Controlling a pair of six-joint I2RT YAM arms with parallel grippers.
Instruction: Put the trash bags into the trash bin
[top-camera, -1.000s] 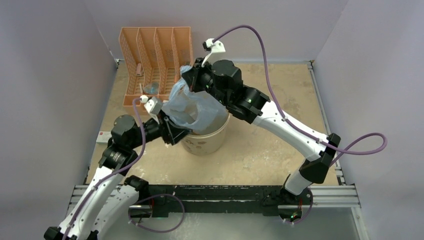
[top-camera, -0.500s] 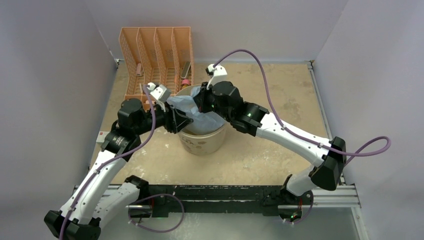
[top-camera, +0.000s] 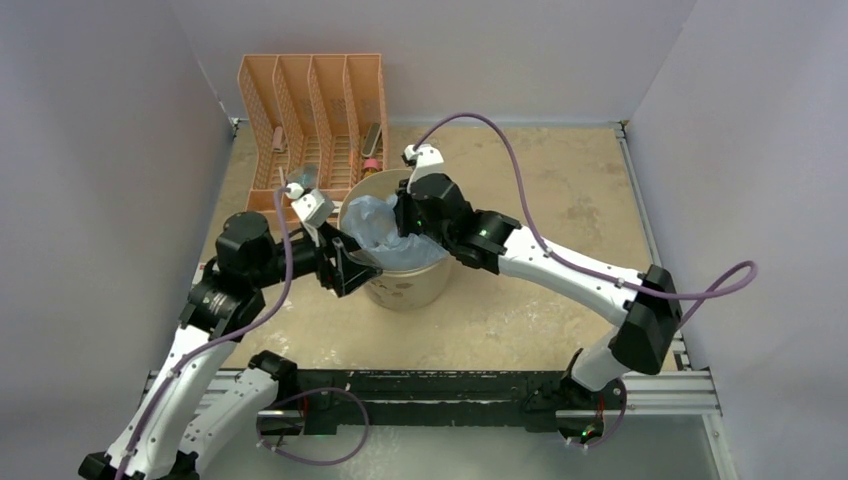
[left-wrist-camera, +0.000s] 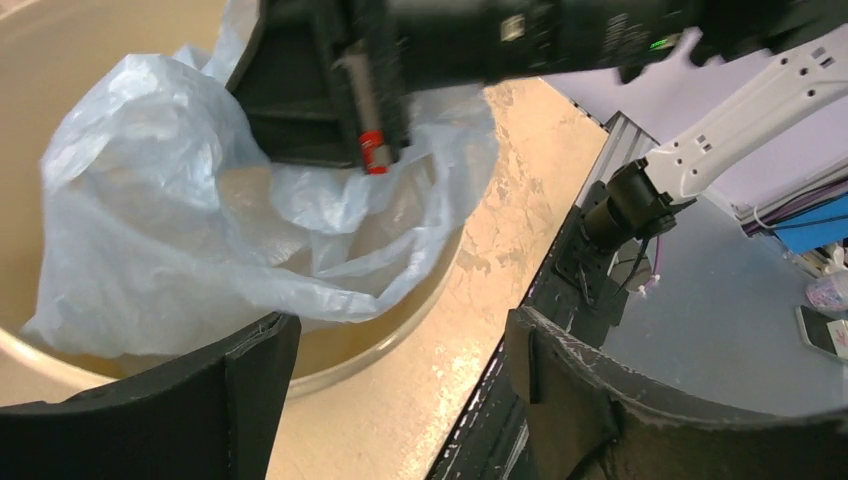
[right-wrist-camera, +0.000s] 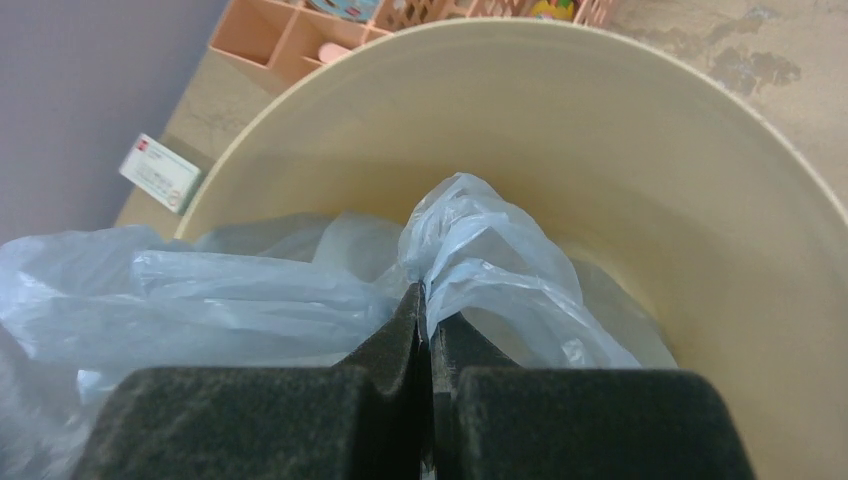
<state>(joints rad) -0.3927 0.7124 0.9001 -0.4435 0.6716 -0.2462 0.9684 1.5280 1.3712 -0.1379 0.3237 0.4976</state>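
From where I stand, the blue bag (top-camera: 385, 232) is mostly down in the mouth of the cream bin (top-camera: 410, 290), which sits about the middle of the table (top-camera: 560, 200), with the orange file rack (top-camera: 310, 100) off at its eleven o'clock. The right claw (right-wrist-camera: 428, 310) reaches in over the rim from the three o'clock side and is pinched tight on a gathered peak of the film, holding it just below the rim. The left claw (left-wrist-camera: 395, 330) waits at the bin's eight o'clock edge with its jaws spread wide and nothing between them. A loose fold of the bag lies against the rim right by it, and I cannot tell whether that fold laps over the edge. To my eye this is the stuffing step, close to the end, with the bag in but puffed up and not settled. The next move, I'd say, calls for the right claw to push its pinch deeper before letting go, and for the left to nudge that stray fold inward. The film is limp and springy, so it could billow back up or cling to a finger on release.
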